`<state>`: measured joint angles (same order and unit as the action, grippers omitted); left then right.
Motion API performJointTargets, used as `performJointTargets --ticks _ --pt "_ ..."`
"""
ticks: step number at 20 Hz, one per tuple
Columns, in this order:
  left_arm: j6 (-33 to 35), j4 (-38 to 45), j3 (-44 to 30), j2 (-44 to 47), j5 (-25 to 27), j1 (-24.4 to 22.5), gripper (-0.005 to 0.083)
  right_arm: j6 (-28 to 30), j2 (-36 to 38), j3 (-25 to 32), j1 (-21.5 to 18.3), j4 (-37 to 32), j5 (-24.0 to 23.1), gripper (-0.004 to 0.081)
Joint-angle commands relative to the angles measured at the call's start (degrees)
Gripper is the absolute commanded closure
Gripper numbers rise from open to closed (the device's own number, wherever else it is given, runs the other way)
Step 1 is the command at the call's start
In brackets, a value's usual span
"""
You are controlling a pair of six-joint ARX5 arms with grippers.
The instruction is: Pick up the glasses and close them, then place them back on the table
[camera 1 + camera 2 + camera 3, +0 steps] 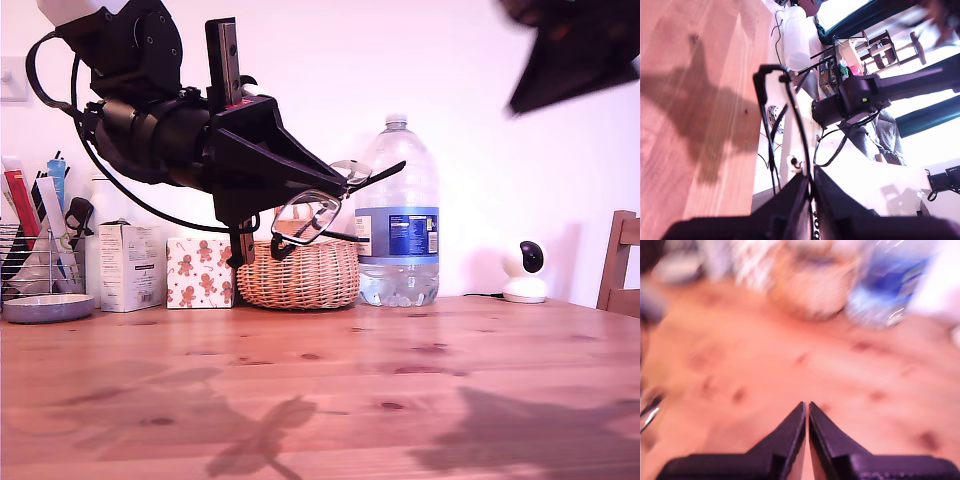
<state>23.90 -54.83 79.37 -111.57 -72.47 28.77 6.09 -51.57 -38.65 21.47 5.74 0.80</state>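
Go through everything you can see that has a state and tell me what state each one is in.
Glasses: held up off the table, arms unfolded.
My first gripper: shut on the glasses.
My second gripper: shut, nothing in it.
Water bottle: upright, capped, only a little water at the bottom.
Basket: upright on the table.

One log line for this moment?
first gripper: shut on glasses, raised above table | second gripper: shut, empty

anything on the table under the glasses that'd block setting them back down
Nothing visible. My first gripper holds the glasses in the air, and the table in front of the wicker basket shows only bare wood and shadows.
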Motion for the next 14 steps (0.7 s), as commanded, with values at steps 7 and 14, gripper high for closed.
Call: performJointTargets --ticks 7,14 --pt "-0.3 2.7 -0.2 0.5 -0.3 0.1 0.0795 1.8 18.8 10.4 -10.1 -3.3 3.1 0.0783" --pt "-2.3 6.6 -0.2 0.0 -0.4 0.1 0.0795 -0.3 30.2 13.6 -11.8 5.8 6.3 0.0783"
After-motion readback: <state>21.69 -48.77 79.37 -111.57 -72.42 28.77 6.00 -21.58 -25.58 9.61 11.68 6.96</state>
